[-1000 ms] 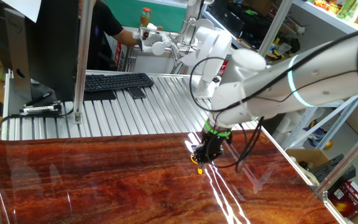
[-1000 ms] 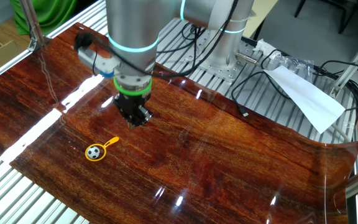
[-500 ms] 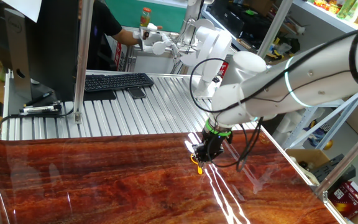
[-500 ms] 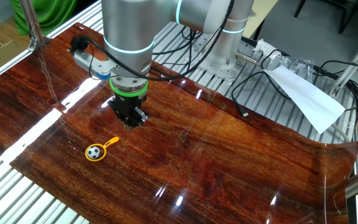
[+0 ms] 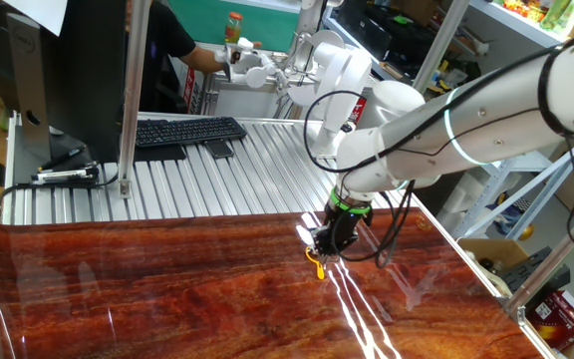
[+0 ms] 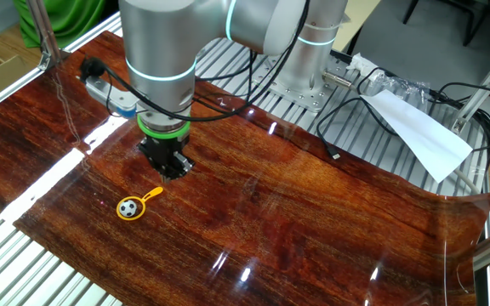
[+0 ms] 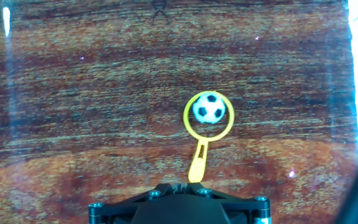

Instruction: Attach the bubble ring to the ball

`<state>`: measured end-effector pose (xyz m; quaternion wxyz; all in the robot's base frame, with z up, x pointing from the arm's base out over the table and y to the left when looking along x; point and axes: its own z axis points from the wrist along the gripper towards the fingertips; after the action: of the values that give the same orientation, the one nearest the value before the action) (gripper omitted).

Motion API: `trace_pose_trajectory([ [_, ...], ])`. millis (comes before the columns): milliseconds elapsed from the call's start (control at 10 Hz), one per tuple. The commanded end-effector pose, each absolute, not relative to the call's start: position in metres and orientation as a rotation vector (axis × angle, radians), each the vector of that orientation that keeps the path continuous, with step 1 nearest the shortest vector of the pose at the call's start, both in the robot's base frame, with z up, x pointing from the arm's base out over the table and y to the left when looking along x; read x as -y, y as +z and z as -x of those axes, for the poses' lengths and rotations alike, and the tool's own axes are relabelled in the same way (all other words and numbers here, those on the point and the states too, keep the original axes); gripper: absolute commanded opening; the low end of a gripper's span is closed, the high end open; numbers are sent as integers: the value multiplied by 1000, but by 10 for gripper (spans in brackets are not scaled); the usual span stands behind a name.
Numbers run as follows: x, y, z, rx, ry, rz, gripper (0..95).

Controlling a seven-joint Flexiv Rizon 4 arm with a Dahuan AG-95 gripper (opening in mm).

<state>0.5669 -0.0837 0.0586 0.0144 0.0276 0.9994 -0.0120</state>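
Since a second ago my arm has slid toward the table edge, gripper closed, hovering beside the ring already circling the ball; I fear descending might knock both away.

One fixed camera looks from high across the wooden table toward a keyboard behind it. The other faces the opposite way — steeply down, nearer the table, arm base beyond. The hand camera looks straight down, close — sharing with the steep view the ball inside the bubble ring.
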Motion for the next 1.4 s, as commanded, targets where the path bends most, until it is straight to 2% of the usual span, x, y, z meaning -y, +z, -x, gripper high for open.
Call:
trace_pose_trajectory([
  [100, 87, 57, -572, -3114, -35, -71, 0],
  [1400, 97, 60, -584, -3123, -41, -57, 0],
])
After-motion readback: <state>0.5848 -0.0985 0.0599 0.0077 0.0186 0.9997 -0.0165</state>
